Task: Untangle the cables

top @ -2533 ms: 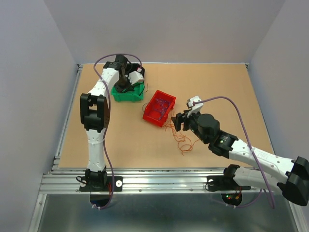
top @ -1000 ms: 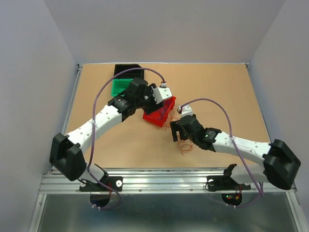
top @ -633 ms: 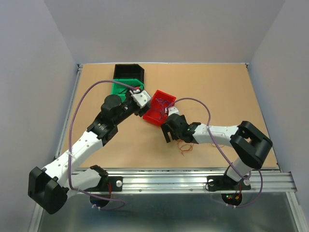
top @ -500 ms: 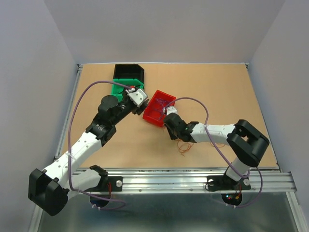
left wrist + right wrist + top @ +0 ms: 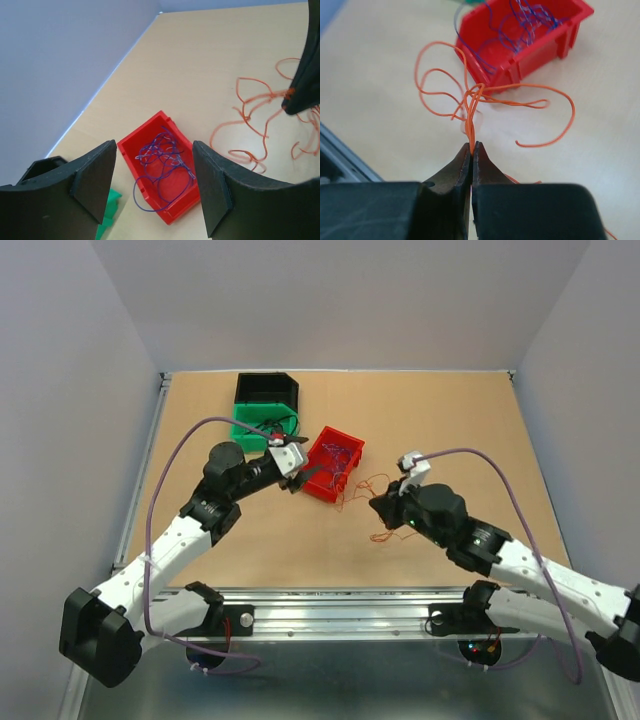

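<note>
Tan board table [image 5: 450, 420], metal rail [image 5: 330, 605] along the near edge. At the far left, a black bin [image 5: 266, 390], with a green bin [image 5: 250, 428] just beside it on the near side. Right of these, near the middle, a red bin [image 5: 322, 487] set askew. Just beside the red bin's near right side, loose loops of orange cables [image 5: 470, 127], partly flat on the board, partly raised off it.

1. Robotics lab cell: a left arm [image 5: 180, 530] and a right arm [image 5: 530, 565] stand bolted to an aluminium rail [image 5: 340, 602].
2. Plain grey walls [image 5: 340, 300] box in a brown tabletop [image 5: 470, 420].
3. A red bin [image 5: 318, 488], green bin [image 5: 245, 428] and black bin [image 5: 265, 397] sit on it.
</note>
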`<state>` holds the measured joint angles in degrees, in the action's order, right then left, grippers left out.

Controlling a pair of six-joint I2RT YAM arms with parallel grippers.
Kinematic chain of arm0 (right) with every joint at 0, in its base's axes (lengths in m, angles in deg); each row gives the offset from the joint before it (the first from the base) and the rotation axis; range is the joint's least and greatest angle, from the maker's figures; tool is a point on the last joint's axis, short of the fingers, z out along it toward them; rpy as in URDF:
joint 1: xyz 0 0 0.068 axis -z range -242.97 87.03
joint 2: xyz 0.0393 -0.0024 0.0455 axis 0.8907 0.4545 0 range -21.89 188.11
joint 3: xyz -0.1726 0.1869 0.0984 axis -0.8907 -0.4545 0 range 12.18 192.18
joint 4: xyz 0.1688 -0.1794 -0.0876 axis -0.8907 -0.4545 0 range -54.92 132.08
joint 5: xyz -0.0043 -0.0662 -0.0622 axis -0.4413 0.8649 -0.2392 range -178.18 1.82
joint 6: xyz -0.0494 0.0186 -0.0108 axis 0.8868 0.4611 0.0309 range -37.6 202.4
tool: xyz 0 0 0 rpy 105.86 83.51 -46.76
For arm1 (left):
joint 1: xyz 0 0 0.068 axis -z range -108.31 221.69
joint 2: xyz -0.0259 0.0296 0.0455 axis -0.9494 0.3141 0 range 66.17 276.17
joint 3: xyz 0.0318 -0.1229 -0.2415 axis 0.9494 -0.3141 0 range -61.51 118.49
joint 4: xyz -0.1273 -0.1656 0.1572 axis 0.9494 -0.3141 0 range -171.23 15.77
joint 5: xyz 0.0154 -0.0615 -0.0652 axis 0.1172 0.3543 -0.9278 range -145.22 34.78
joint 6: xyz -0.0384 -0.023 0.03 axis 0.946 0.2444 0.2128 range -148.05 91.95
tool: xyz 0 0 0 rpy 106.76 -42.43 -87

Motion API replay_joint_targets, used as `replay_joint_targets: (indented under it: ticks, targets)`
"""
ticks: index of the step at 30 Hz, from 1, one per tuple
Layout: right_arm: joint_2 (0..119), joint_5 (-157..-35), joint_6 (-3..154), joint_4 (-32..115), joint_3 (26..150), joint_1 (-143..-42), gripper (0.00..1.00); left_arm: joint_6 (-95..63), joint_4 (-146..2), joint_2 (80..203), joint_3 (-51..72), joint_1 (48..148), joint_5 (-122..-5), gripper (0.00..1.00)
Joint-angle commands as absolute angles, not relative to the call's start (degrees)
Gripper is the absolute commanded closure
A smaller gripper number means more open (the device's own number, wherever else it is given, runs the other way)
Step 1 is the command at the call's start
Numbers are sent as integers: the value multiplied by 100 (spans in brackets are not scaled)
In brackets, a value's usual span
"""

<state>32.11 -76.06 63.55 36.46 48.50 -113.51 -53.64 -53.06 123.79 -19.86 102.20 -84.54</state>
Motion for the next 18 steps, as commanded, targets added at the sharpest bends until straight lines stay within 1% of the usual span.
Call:
replay_joint_targets:
  ticks: [1, 2, 8, 14, 18]
  targets:
    - [2277, -7702, 6122, 4024, 4427, -11359, 99, -5521, -4980, 12111, -2204, 10272, -9468, 26]
    - [1989, -7693, 6131, 4059, 4348, -11359, 99, -5521, -4945, 12066, -2292, 10272, -9695, 26]
    - [1450, -7833, 6139, 4551, 4163, -11350, 99, -5364, -4559, 11995, -2512, 10325, -10110, 25]
    - [1747, -8026, 6227, 4551, 4250, -11359, 100, -4810, -3724, 12434, -2548, 10447, -10075, 23]
    - [2003, -8175, 6280, 4656, 4321, -11359, 99, -4484, -3240, 12812, -2285, 10632, -10215, 21]
